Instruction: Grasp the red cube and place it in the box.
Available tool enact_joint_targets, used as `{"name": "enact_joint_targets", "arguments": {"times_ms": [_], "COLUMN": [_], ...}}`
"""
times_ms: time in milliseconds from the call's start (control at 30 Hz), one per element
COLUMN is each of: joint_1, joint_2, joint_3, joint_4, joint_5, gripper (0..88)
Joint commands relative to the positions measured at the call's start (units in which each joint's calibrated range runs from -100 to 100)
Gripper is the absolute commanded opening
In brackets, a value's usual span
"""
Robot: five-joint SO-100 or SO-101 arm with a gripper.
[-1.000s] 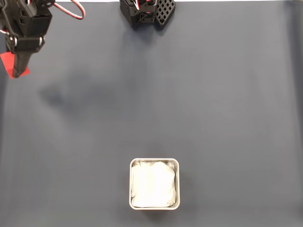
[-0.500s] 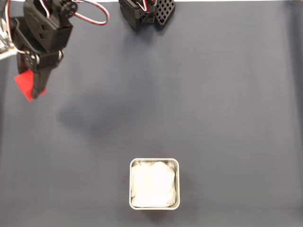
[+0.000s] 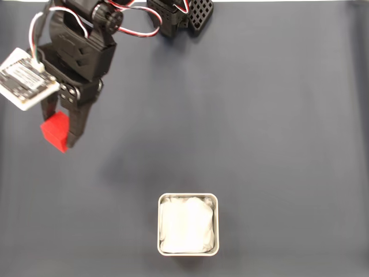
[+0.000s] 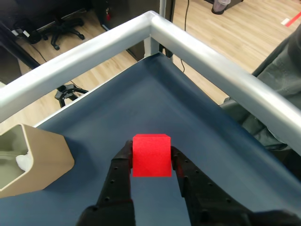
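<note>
Clearly the gripper is clamped on the red cube, its 2 black fingers pressing opposite faces so the cube rides clear of the blue desk. Seen from the fixed view, the red cube sits well up and to the left of the box, which stands open with its white lining showing. That high carry looks chosen so the cube can clear the box rim before release.

Wooden floor; office chair
</note>
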Motion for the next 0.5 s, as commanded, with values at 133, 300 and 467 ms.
{"name": "enact_joint_targets", "arguments": {"times_ms": [133, 300, 467], "joint_1": [-3.9, -5.9, -8.1], "joint_2": [1.2, 3.0, 4.6], "joint_3": [-4.7, -6.9, -9.1], "joint_4": [-2.8, -2.8, -3.2], "joint_5": [0.4, 0.4, 0.4], "gripper": [5.6, 5.6, 5.7]}}
